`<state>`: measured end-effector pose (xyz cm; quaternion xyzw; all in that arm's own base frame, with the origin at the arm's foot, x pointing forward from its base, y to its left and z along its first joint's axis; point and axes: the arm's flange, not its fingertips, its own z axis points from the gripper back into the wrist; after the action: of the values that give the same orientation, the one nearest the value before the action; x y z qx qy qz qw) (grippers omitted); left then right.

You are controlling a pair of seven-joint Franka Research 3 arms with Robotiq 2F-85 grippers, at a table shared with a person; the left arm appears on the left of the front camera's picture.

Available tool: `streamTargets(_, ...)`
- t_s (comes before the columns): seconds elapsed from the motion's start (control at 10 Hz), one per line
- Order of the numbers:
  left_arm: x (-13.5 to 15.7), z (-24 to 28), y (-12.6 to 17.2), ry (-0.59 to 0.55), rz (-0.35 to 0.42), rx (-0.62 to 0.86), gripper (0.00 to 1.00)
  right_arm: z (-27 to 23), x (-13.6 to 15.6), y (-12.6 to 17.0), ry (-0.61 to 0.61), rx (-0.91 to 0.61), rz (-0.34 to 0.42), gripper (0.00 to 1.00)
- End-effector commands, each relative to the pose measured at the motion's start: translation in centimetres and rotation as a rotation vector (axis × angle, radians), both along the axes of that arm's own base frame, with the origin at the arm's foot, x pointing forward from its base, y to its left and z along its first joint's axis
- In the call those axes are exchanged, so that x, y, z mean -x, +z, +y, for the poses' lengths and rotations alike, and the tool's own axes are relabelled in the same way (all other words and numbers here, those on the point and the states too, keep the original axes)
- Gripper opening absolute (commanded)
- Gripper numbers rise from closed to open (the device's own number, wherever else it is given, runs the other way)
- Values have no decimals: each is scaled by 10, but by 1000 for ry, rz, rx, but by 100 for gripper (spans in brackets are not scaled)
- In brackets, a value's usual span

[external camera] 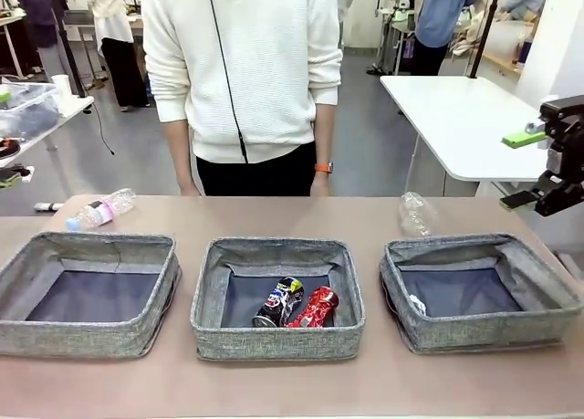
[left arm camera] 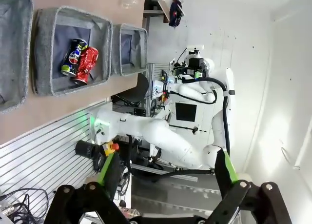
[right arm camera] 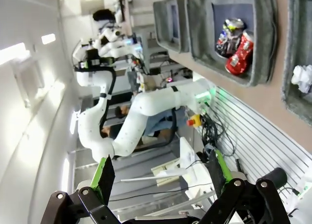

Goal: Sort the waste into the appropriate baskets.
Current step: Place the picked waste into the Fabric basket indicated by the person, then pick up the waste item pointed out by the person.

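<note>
Three grey woven baskets stand in a row: the left basket [external camera: 73,337] has nothing in it. The middle basket [external camera: 274,339] holds a dark printed can [external camera: 278,302] and a crushed red can [external camera: 315,308]. The right basket [external camera: 484,332] holds a white paper wad [external camera: 417,305]. A pink-labelled, blue-capped bottle [external camera: 100,209] lies on the table behind the left basket. A clear bottle [external camera: 415,214] lies behind the right basket. My right gripper [external camera: 522,168] hangs open above the table's right edge, holding nothing. My left gripper [left arm camera: 165,165] is open and free, high and away from the table. Both cans [right arm camera: 234,43] also appear in the right wrist view.
A person in a white sweater [external camera: 246,63] stands at the far side of the brown table [external camera: 292,214], arms down. A white table [external camera: 456,118] stands beyond at the right. Bare tabletop runs behind and in front of the baskets.
</note>
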<state>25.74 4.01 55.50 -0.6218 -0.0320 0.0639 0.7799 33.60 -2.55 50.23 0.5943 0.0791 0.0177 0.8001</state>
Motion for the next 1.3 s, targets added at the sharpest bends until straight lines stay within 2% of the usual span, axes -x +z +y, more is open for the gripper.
streamTargets(0.0, 1, -3, 2, -1, -14, 14, 100, -1, 1, 1, 17, 4, -11, 100)
streamTargets(1.2, 1, -3, 2, -1, -14, 14, 100, -1, 1, 1, 17, 4, -11, 100)
